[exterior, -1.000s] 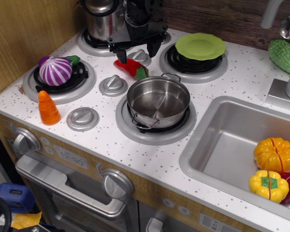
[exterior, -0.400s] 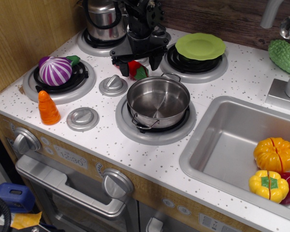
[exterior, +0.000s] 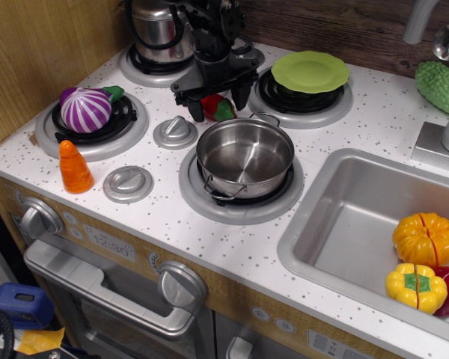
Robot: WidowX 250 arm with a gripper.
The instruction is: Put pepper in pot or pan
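End effector (exterior: 214,105) straddled the red pepper (exterior: 216,107) on the table (exterior: 165,213), fingers beside it; firm grip could not be confirmed. Steel pot (exterior: 245,158) stood just beside.

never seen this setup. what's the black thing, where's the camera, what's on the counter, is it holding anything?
One fixed camera looks down at a toy kitchen counter from the front. The black thing is a robot arm; its tool is lowered around the red pepper, fingers either side. Whether it grips yet, I cannot tell. Just in front sits the empty steel pot on a burner. Also there: a purple onion, orange carrot, green plate, a lidded pot behind, and toy vegetables in the sink.
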